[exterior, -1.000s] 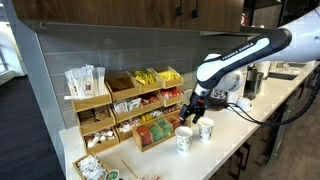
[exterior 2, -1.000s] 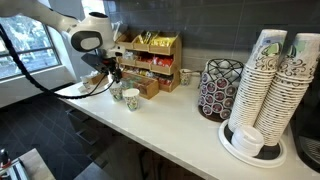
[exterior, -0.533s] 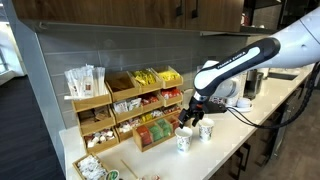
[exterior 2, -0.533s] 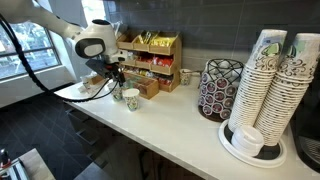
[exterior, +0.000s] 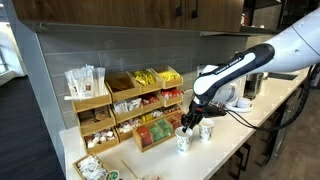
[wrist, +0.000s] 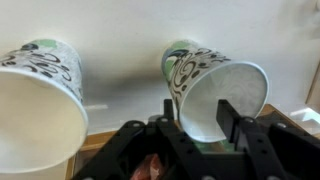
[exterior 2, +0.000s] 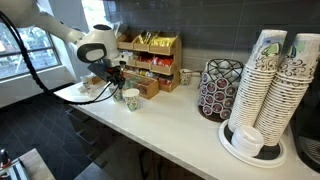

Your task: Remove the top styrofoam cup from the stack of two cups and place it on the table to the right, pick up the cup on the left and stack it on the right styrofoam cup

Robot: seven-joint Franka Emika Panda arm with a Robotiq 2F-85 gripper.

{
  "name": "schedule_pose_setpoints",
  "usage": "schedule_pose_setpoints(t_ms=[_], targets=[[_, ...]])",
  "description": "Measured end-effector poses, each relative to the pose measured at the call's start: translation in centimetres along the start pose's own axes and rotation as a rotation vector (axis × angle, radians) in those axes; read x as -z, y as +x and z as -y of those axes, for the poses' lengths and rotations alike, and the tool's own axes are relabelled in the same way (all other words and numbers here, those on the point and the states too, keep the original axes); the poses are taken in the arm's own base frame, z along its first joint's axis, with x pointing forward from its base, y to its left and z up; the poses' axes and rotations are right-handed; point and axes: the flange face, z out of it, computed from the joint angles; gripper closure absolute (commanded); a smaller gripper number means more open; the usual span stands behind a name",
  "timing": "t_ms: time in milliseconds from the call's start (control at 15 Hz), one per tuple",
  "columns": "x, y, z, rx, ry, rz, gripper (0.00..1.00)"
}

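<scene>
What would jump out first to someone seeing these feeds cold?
The white arm reaches over the countertop, its gripper poised with open jaws at the rim of one patterned paper cup while a second cup stands apart beside it. Then the tall stacks of patterned paper cups close to the camera in an exterior view, and the wooden snack rack against the wall.

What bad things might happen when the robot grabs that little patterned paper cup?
The open gripper seems to straddle one wall of the small patterned paper cup; squeezing might dent or tip it. The second patterned paper cup stands close beside it, so a swing might knock that over.
</scene>
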Motion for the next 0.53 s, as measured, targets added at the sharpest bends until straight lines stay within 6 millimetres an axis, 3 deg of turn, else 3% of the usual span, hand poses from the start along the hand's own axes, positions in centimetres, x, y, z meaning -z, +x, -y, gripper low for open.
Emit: schedule_pose_setpoints(t_ms=[133, 200, 533], targets=[[0.2, 0.1, -0.2, 0.003, -0.002, -0.008, 0.98], [0.3, 0.2, -0.3, 0.008, -0.003, -0.012, 1.00], [1.6, 0.4, -1.0, 0.035, 0.011, -0.041, 0.99]])
